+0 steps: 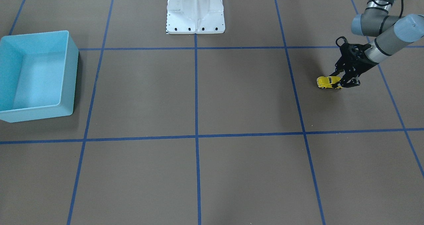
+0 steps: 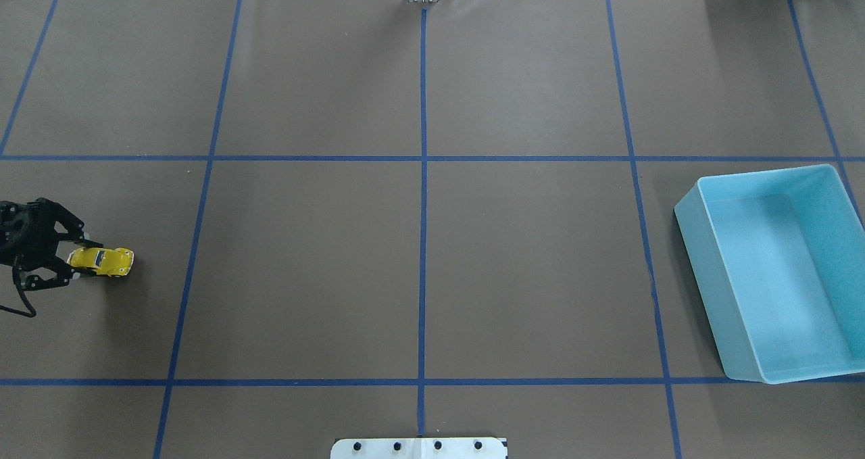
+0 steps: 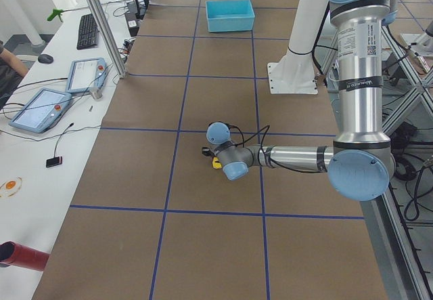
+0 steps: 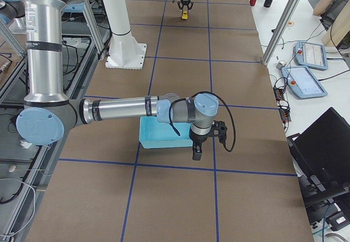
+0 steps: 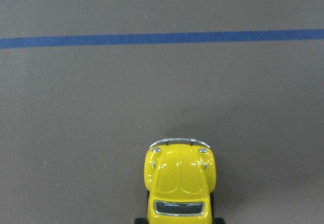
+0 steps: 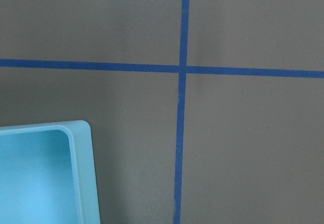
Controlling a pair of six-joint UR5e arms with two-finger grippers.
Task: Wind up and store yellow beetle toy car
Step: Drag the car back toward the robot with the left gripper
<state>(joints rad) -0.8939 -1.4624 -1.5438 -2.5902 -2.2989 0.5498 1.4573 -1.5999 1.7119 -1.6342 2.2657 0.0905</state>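
Note:
The yellow beetle toy car (image 2: 103, 261) stands on its wheels on the brown table at the far left of the overhead view, nose pointing toward the table's middle. My left gripper (image 2: 71, 263) reaches in low from the table's end, shut on the car's rear, with one finger on each side. In the left wrist view the car (image 5: 179, 183) fills the bottom centre, bonnet pointing away. My right gripper (image 4: 208, 139) shows only in the exterior right view and at the top edge of the exterior left view, hanging beside the light blue bin (image 4: 158, 138); I cannot tell whether it is open or shut.
The light blue bin (image 2: 703, 283) sits at the table's right end with nothing in it. Blue tape lines (image 2: 424, 243) divide the brown surface into squares. The white robot base (image 1: 195, 11) stands at the near edge. Screens and pendants (image 3: 40, 107) lie on a side desk.

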